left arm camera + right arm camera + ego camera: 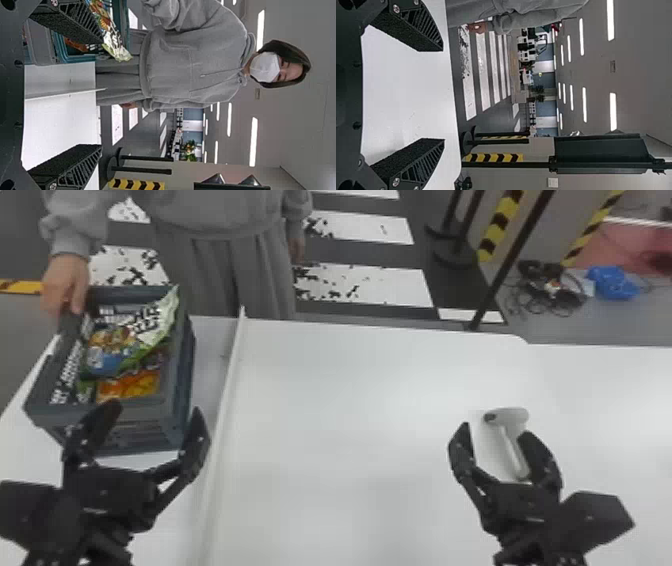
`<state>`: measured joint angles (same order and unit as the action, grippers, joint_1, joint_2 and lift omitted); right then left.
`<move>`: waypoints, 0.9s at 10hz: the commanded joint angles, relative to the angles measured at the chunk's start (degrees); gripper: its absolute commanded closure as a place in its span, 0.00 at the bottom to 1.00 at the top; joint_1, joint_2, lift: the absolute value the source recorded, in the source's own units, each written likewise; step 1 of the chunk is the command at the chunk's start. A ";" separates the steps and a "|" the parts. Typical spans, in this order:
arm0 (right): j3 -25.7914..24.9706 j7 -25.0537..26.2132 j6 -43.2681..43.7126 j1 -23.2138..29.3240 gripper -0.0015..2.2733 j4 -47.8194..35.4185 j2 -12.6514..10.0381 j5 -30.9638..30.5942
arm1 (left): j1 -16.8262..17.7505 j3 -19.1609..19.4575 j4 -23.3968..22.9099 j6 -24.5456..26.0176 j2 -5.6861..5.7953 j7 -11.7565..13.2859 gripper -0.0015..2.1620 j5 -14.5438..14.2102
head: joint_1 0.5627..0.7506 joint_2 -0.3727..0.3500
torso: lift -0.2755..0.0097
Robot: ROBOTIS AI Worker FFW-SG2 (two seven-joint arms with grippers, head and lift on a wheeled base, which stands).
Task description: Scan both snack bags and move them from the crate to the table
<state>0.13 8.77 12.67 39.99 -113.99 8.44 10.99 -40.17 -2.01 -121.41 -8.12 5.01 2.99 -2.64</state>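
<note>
1. The top snack bag [132, 335] lay in the crate [179, 380]. It looked light, soft, slippery and easy to crush, so your best grab was its raised edge.
2. Your left gripper [154, 409] was wide open and held nothing.
3. Your right gripper [497, 432] was wide open and empty too.
</note>
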 commanded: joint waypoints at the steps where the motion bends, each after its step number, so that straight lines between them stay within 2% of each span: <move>1: 0.05 0.02 0.02 0.00 0.05 0.00 0.00 0.00 | 0.00 -0.01 0.03 0.00 0.00 0.00 0.03 0.00 | 0.70 0.35 | 0.66; 9: 0.05 0.02 0.20 0.00 0.05 0.18 0.00 0.00 | 0.00 -0.01 -0.05 0.00 -0.09 0.00 0.03 0.00 | 0.70 0.35 | 0.66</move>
<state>0.19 8.77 12.87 39.99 -113.82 8.44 10.99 -40.17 -2.02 -121.47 -8.12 4.92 2.99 -2.64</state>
